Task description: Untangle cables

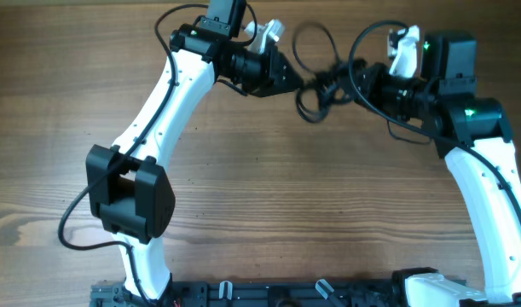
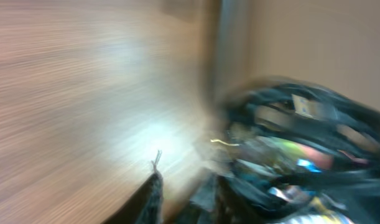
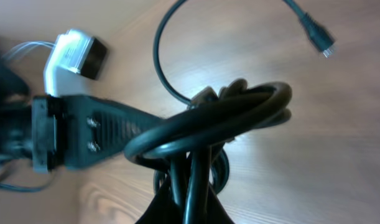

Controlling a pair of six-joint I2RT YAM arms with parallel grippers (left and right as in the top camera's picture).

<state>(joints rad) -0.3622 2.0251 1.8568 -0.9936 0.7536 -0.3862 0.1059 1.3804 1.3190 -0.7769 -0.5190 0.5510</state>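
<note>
The thin black cables point(image 1: 321, 88) are bunched in a knot between the two arms, near the far side of the brown wooden table point(image 1: 243, 213). The right pincer point(image 1: 360, 85) is squeezed tight on the knot. Its own camera shows the cords running down between its fingers. The left pincer point(image 1: 286, 79) reaches the knot from the other side. Its camera is all blurry, so I cannot tell if it is squeezing or only touching.

What could go wrong? If the arms pull apart hard, the knot may get tighter, not looser. The cords look smooth, so they could also slip out of a pincer and drop. The loose end with the small metal plug point(image 3: 318, 38) could catch in a loop.

The bunch is stretched sideways, from one pincer to the other. One big loose loop point(image 1: 315, 38) sticks out toward the far edge of the table, away from the robot.
</note>
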